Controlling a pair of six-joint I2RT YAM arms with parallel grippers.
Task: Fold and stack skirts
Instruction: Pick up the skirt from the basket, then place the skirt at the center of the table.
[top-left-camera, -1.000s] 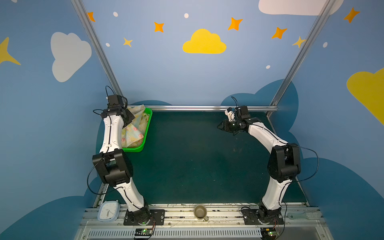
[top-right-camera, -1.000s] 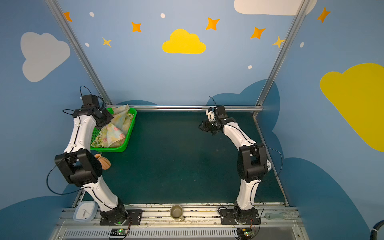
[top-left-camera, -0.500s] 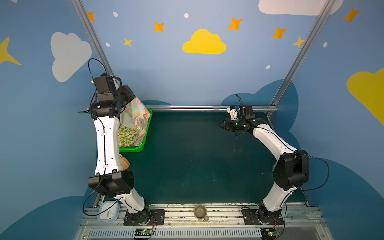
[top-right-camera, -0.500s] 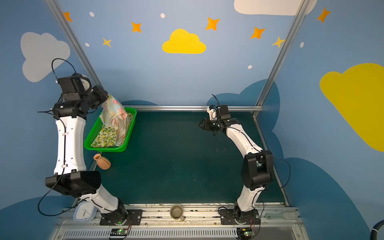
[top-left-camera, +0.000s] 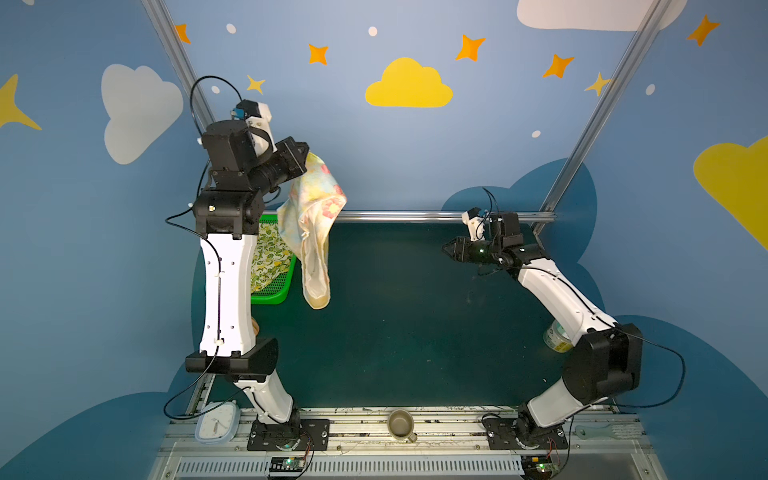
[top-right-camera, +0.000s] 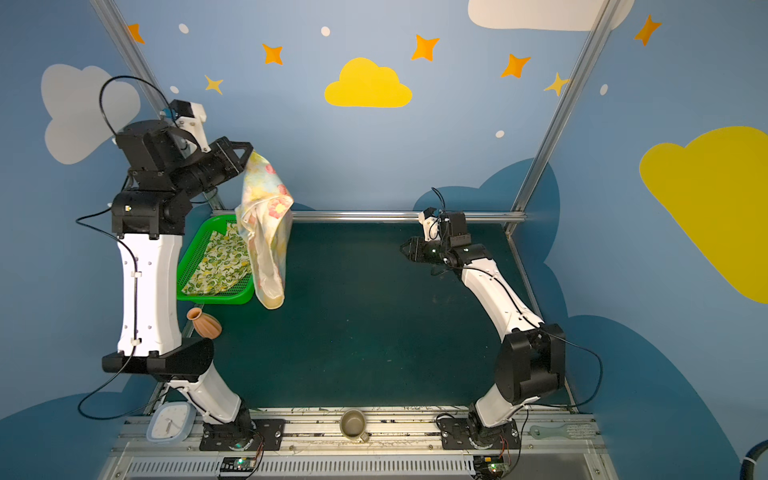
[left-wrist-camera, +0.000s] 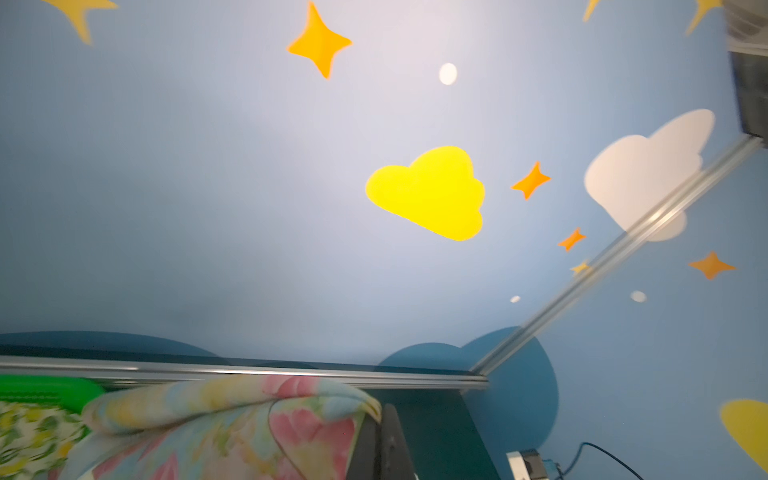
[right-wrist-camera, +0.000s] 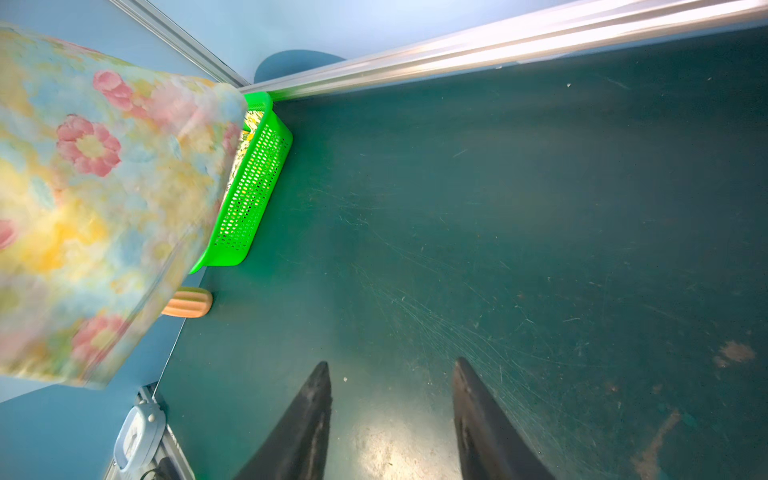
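Dark green mat (top-left-camera: 415, 316) lies under your left gripper (top-left-camera: 306, 157), pinched on the flowered skirt (top-left-camera: 316, 216), which dangles limp beside the basket (top-left-camera: 275, 297) holding the lemon skirt (top-left-camera: 268, 257); your right gripper (top-left-camera: 450, 249) hovers spread, empty. Light, floppy cloth: catch its low hem

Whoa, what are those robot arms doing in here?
The left gripper is shut on the pale yellow skirt with pink flowers, holding it up so it dangles near the green plastic mesh basket. The cream skirt with lemons lies in that basket. The right gripper hovers open and empty over the dark green table. No skirts are stacked yet.
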